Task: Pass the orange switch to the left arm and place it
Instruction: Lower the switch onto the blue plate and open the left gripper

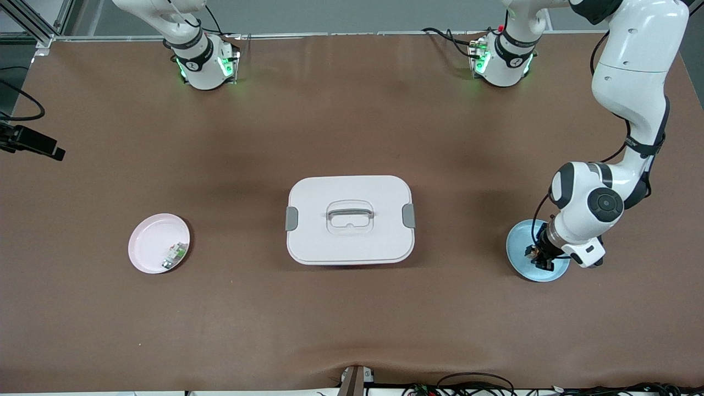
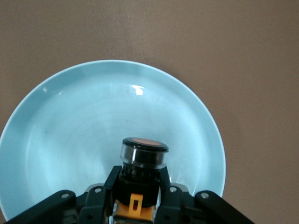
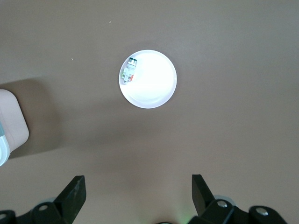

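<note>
1. The left gripper (image 2: 140, 186) is down on the blue plate (image 1: 520, 242), its fingers (image 2: 166, 184) clenched on either side of the orange switch (image 2: 144, 156). The black body sits between them and the orange face points toward the wrist.
2. The switch is thus at the left arm's end of the table, in the grip but seemingly resting on the plate. I judge this to be the placing, the last step of the transfer.
3. The right gripper (image 3: 138, 186) hangs high over the pink plate (image 1: 144, 242) at the right arm's end, jaws spread wide and empty; that arm waits.
4. The next move calls for opening the left gripper to leave the switch on the blue plate, then rising away. The box (image 1: 350, 220) stands between the two plates.
5. The pink plate already holds a small green-and-white part (image 1: 174, 256) near its rim.
6. The table (image 1: 352, 126) is covered in plain brown matting. A cable and a black camera mount sit at the right arm's end, and more cables run along the edge nearest the front camera.
</note>
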Robot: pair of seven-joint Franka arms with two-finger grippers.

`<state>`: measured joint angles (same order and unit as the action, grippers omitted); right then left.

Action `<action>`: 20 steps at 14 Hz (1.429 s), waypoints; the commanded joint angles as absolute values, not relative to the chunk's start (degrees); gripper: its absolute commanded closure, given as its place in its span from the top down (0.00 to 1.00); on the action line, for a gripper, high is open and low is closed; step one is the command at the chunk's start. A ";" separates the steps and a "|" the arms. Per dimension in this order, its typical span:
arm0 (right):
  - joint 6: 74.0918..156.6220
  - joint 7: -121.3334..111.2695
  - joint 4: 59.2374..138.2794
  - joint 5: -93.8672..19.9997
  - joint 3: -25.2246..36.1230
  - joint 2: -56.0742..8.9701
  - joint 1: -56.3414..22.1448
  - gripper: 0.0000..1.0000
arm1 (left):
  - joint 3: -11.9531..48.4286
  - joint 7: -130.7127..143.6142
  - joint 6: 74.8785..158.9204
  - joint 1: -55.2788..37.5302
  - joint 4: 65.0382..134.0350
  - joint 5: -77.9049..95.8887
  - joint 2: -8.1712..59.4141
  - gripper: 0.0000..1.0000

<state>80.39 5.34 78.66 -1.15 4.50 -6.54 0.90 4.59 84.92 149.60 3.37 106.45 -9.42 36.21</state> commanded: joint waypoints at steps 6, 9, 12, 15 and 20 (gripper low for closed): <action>81.65 4.75 82.53 -0.80 -1.04 -2.99 3.60 1.00 | 3.78 84.46 150.82 2.55 105.56 -9.49 36.04 1.00; 82.61 4.75 82.18 -0.53 -3.52 -2.99 5.36 1.00 | 3.78 84.55 150.82 2.37 105.38 -9.49 34.37 1.00; 83.23 4.83 82.53 -0.53 -3.34 -2.46 5.19 1.00 | 3.78 80.79 150.29 2.64 106.34 -9.58 30.77 1.00; 84.55 4.83 83.50 -0.70 -3.16 -1.76 5.45 1.00 | 3.78 70.70 149.77 2.73 107.75 -9.58 27.17 1.00; 84.73 4.83 83.58 -0.97 -3.08 -1.76 5.45 1.00 | 3.87 49.43 144.93 3.16 108.45 -9.58 21.98 1.00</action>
